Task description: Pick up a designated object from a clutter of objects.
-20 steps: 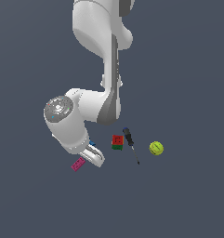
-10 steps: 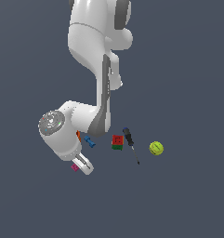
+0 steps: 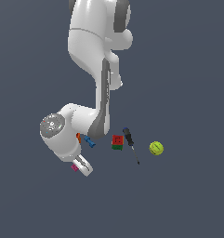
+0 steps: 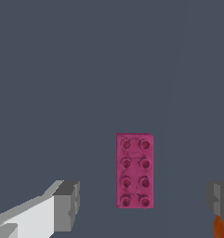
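Note:
The designated object, a flat magenta-pink studded brick [image 4: 135, 170], lies on the dark grey floor, filling the middle of the wrist view between my two grey fingertips. In the exterior view only a sliver of the brick [image 3: 74, 167] peeks out beside my gripper [image 3: 83, 167], which hangs low over it. My gripper [image 4: 142, 203] is open, its fingers wide apart on either side of the brick and not touching it. The rest of the clutter of objects lies toward the exterior view's right.
An orange cup [image 3: 78, 137] is mostly hidden behind my arm; its rim [image 4: 222, 228] shows in the wrist view. A blue piece [image 3: 90, 142], a red-green cube [image 3: 116, 142], a black-handled screwdriver [image 3: 130, 143] and a yellow-green ball [image 3: 156, 148] lie in a row.
My arm has swung toward the exterior view's left and dropped, bringing the gripper down over the pink brick, which is now mostly covered. The other objects have not moved.

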Robot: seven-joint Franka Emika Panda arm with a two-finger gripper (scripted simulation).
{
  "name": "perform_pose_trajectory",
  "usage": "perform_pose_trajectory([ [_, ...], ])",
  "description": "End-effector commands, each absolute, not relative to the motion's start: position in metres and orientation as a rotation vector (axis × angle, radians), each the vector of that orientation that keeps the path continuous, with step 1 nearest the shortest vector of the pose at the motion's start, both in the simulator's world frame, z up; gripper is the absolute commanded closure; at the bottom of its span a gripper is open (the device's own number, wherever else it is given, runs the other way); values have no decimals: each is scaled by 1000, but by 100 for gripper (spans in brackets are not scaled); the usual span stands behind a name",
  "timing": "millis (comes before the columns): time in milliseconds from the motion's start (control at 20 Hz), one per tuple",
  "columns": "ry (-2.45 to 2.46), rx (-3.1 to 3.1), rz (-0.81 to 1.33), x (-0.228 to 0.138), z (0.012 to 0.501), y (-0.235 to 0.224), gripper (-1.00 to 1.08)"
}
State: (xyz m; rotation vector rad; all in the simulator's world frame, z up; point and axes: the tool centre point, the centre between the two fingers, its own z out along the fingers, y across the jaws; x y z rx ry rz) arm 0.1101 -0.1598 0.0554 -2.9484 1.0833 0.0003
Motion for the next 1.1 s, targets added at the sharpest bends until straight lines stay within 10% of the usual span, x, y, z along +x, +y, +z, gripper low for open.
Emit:
perform_pose_trajectory([
  [0,1085,-2948,2,109,46,-160,-92],
  [550,1088,-2947,0,110,12,-161,-92],
  [600,1088,-2947,0,110,12,-161,108],
  [1050,1088,-2947,0,110,12,-161,108],
])
